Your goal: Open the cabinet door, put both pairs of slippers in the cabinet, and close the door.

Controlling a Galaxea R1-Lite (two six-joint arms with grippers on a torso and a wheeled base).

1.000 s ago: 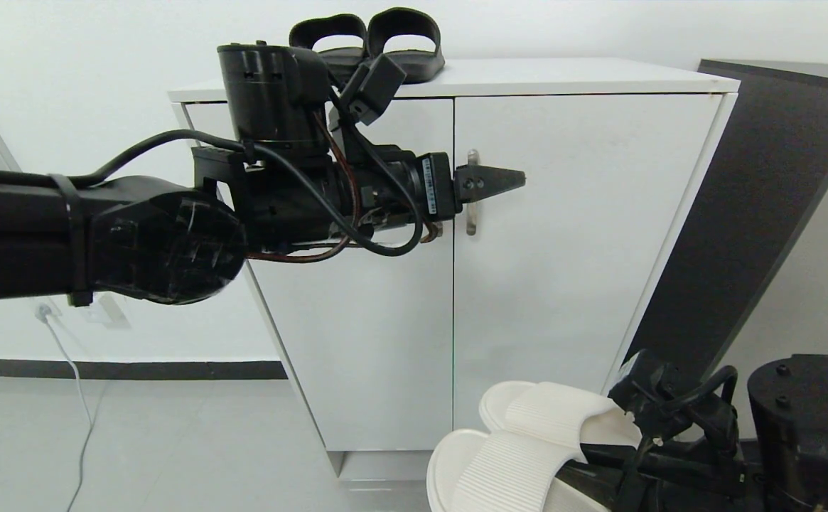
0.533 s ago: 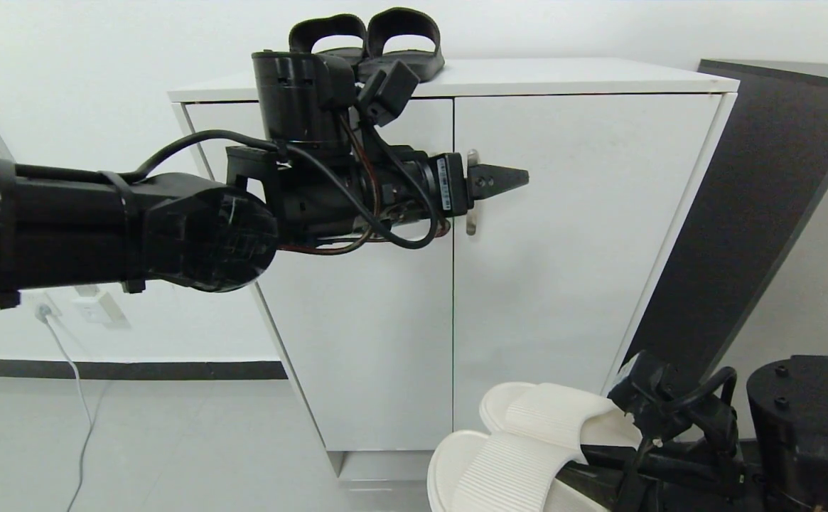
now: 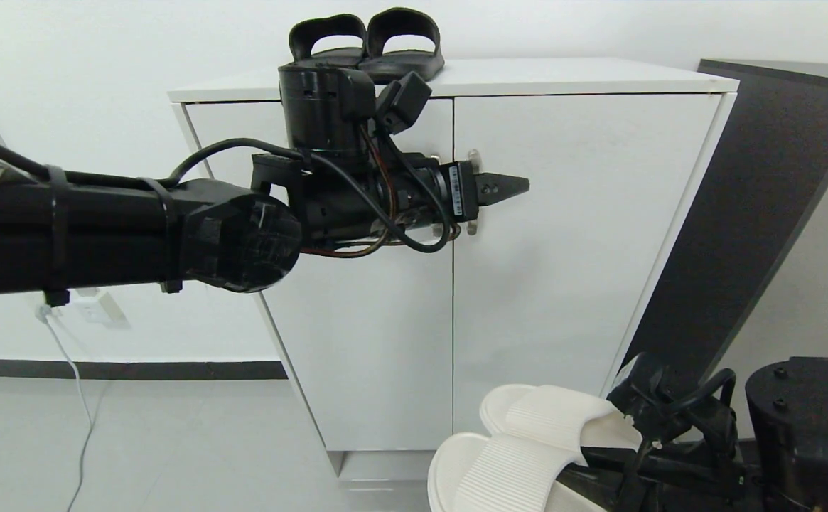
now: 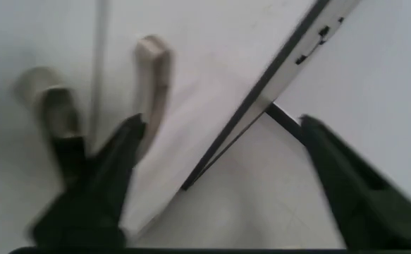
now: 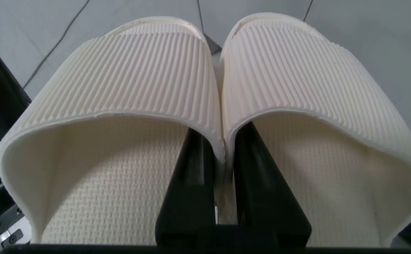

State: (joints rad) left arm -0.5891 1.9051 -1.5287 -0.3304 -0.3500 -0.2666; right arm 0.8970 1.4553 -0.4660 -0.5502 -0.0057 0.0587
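Left gripper (image 3: 517, 186) spread wide, level with the upper part of the right door (image 3: 563, 284) of the white two-door cabinet (image 3: 598, 75), one finger just beside that door's slim pale metal bar handle (image 4: 152, 70), not closed on it; right gripper (image 5: 223, 201) low at the near right, pinching the pair of cream ribbed foam slippers (image 3: 520, 441), one finger inside each slipper, the two inner side walls squeezed together between them; pair of black moulded slide slippers (image 3: 367, 43) side by side on the cabinet top, toward its far left.

Judged from that, very early in the task; both doors flush and shut, so opening not yet done; handle approached but apparently not gripped; nothing stowed inside; cream pair already in hand, ready to go in after the opening; black pair yet to be lifted off the top; closing of the door last of all.

Counted: one cabinet; two doors, the right one and the left door (image 3: 357, 341); two bar handles, one either side of the centre seam, the second handle (image 4: 50, 106) on the left door; four slippers in two pairs, two black and two cream.
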